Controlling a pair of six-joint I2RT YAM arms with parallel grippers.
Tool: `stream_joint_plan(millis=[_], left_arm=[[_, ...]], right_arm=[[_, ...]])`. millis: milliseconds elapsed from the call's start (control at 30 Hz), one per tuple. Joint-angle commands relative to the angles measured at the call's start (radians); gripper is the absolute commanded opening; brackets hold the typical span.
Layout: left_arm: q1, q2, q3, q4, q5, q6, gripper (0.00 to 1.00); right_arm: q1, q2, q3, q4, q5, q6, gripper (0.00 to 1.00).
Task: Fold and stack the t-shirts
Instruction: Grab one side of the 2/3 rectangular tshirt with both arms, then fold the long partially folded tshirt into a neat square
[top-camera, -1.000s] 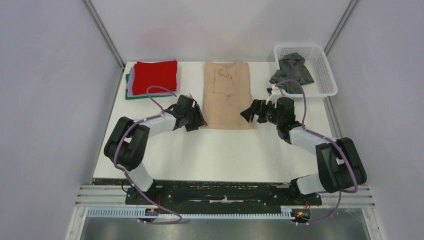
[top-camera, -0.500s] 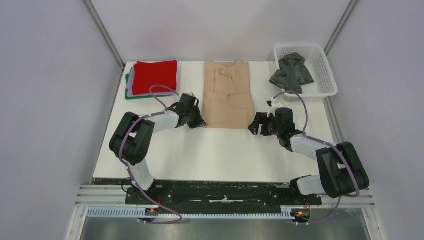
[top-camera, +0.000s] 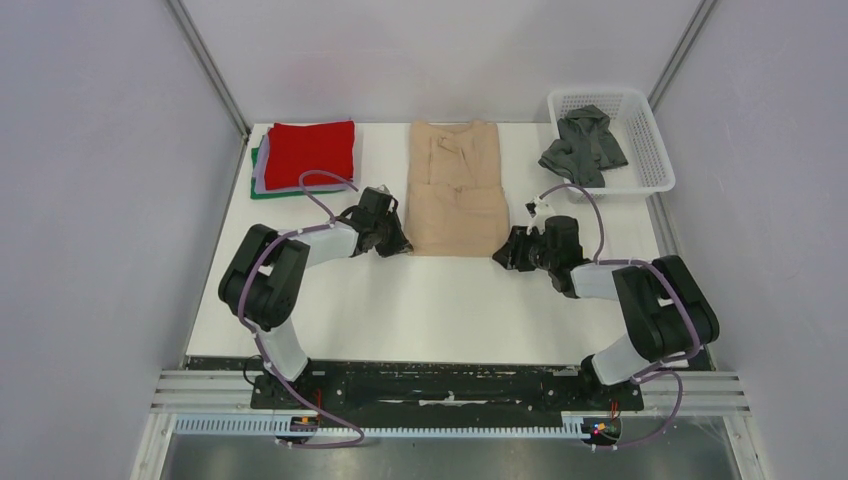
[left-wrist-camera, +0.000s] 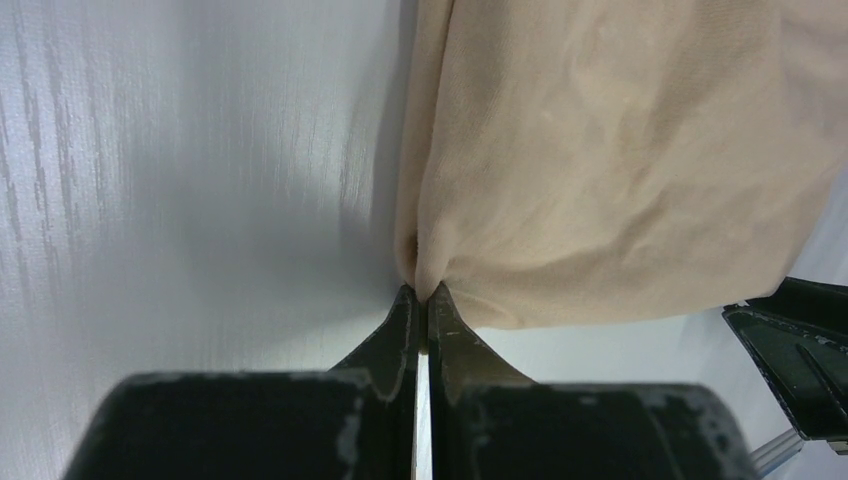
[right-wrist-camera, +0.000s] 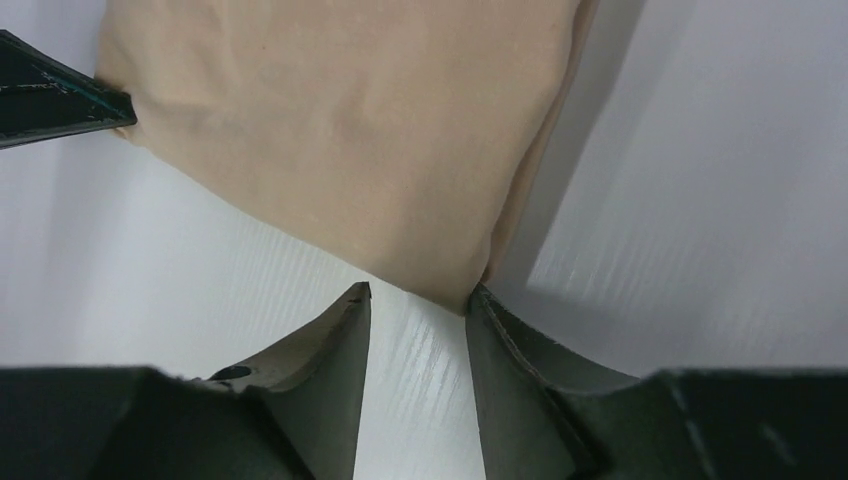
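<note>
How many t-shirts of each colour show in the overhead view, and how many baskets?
Red t-shirt: 1
Lavender t-shirt: 1, only an edge shows under the red one
Green t-shirt: 1, at the bottom of that stack
Tan t-shirt: 1
Dark grey t-shirt: 1, in the basket
White mesh basket: 1
Total: 6 (5 shirts, 1 basket)

White mesh basket (top-camera: 655, 145) at far-right corner of table (top-camera: 440, 300)

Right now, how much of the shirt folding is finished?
Done: the red shirt tops a folded pile. In hand: the tan shirt, partly folded, left end effector pinching one near corner, right end effector open at the other. Left: the dark grey shirt crumpled in the basket.
</note>
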Motion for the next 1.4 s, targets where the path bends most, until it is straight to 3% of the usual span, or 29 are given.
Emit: stream_joint_plan(millis=[0,100,233,400,567,733,833,1033,1200,1367], left_arm=[[-0.002,0.013,-0.032,-0.013,-0.052,0.005,0.02],[-0.002,-0.001,-0.049,0.013,-0.062,0.013,0.02],[-0.003,-0.021,-0.068,0.014,-0.083,0.021,0.02],[-0.025,-0.095,-0.134,0.018,-0.100,0.020,0.02],[-0.085,-0.257,-0.240,-0.068,-0.170,-0.010,0.02],[-0.206,-0.557,-0.348,-0.272,-0.258,-0.069,0.02],[-0.267,-0.757,-0.387,-0.415,-0.284,-0.097,0.02],[-0.379,-1.046,-0.415,-0.569,-0.183,-0.174,0.02],[-0.439,-1.175,-0.399,-0.633,-0.228,-0.237,0.02],[-0.438,-1.211,-0.385,-0.625,-0.312,-0.250,0.02]], right_arm=[[0.017,0.053,0.009,0.028,0.008,0.003,0.40],[0.018,0.094,0.010,0.072,0.034,0.014,0.29],[0.032,0.082,-0.027,0.120,0.031,0.026,0.01],[0.079,-0.069,-0.087,0.037,0.048,-0.017,0.00],[0.186,-0.284,-0.162,-0.157,0.066,-0.021,0.00],[0.307,-0.545,-0.229,-0.385,0.033,0.005,0.00],[0.342,-0.691,-0.256,-0.495,-0.066,0.004,0.00],[0.427,-0.926,-0.311,-0.487,-0.249,0.111,0.00],[0.446,-1.020,-0.285,-0.494,-0.254,0.151,0.00],[0.445,-0.958,-0.184,-0.568,-0.103,0.090,0.00]])
